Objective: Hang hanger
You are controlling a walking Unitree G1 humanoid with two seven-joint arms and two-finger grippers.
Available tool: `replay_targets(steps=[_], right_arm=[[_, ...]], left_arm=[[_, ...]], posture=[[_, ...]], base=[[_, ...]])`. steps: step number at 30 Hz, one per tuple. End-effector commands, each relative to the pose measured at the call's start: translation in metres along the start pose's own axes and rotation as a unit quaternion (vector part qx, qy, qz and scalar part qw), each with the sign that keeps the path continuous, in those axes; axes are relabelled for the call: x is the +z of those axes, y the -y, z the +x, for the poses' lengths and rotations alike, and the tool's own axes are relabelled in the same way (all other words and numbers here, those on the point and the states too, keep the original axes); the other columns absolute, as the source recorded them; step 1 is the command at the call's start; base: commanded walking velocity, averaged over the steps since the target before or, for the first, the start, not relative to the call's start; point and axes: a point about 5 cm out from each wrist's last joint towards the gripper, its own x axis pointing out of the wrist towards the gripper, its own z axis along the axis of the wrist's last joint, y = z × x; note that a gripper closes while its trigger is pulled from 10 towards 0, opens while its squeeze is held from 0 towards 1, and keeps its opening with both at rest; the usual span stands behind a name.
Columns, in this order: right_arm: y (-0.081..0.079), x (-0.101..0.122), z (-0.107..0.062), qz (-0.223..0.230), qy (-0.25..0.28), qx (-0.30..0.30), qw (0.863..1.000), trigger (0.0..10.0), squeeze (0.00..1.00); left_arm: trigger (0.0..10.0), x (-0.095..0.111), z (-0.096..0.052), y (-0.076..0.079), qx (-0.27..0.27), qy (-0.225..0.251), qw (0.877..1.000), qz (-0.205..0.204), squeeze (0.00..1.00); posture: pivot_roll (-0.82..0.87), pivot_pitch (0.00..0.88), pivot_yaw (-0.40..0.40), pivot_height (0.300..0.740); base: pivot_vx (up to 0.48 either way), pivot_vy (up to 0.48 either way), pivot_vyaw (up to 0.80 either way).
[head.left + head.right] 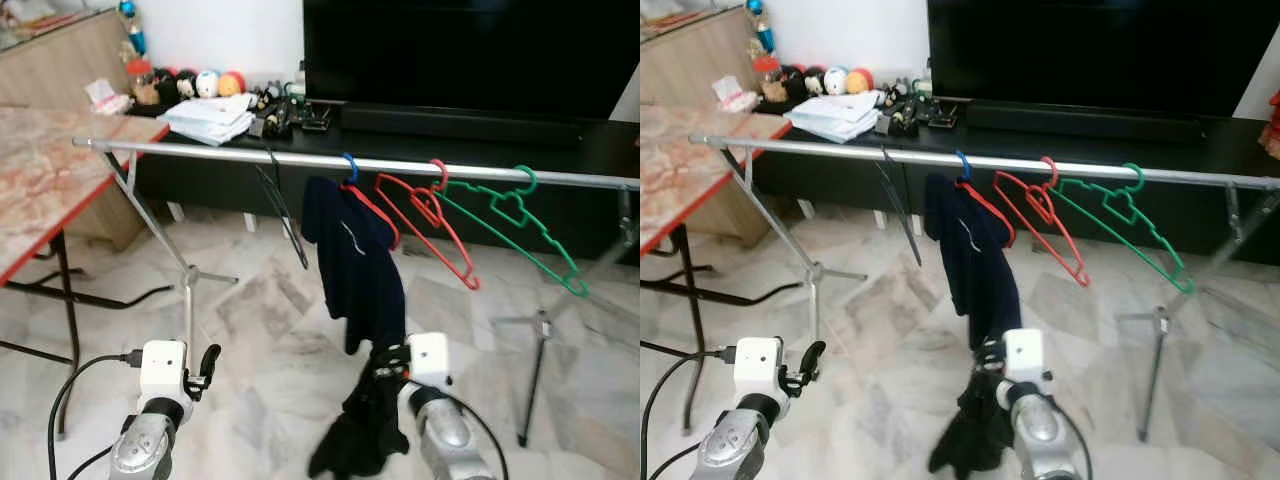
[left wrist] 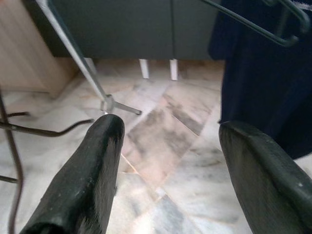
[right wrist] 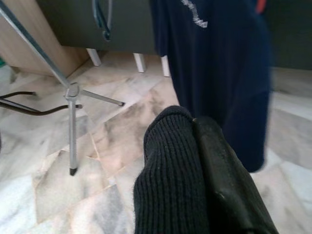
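Below the rail, my right gripper is clamped on a black knit garment, which droops limp toward the floor. My left gripper hangs spread wide and empty. 4 hangers are on the rail: a dark wire hanger, bare; a blue one carrying a navy shirt; a red and a green, both bare. I judge the hangers light, stiff and slippery, best taken at the neck under the hook. Knit ribbing against the finger shows in the right wrist view; the head views show the whole rail.
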Motion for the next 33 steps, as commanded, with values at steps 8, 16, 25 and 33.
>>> replay_targets(steps=[8, 16, 25, 33], right_arm=[[0.005, -0.004, -0.003, 0.003, -0.001, -0.011, 1.0, 10.0, 0.0], [0.007, -0.003, -0.003, -0.002, -0.002, -0.012, 1.0, 10.0, 0.0], [0.011, 0.001, -0.002, -0.013, 0.005, -0.011, 1.0, 10.0, 0.0], [0.019, 0.0, -0.004, -0.023, 0.002, -0.012, 1.0, 10.0, 0.0]], left_arm=[[10.0, -0.008, -0.005, 0.001, -0.004, -0.019, 1.0, -0.005, 0.0], [10.0, -0.007, -0.005, 0.005, -0.006, -0.015, 0.999, -0.038, 0.0], [10.0, -0.008, -0.003, 0.009, -0.001, -0.016, 0.998, -0.062, 0.0], [10.0, -0.009, -0.001, 0.015, -0.005, -0.014, 0.998, -0.063, 0.0]], posture=[[0.04, 0.068, 0.078, 0.74], [0.04, 0.065, 0.068, 0.74], [0.04, 0.055, 0.035, 0.74], [0.03, 0.057, 0.013, 0.74]], base=[[0.0, 0.0, 0.0], [0.0, 0.0, 0.0], [0.0, 0.0, 0.0], [0.0, 0.0, 0.0]])
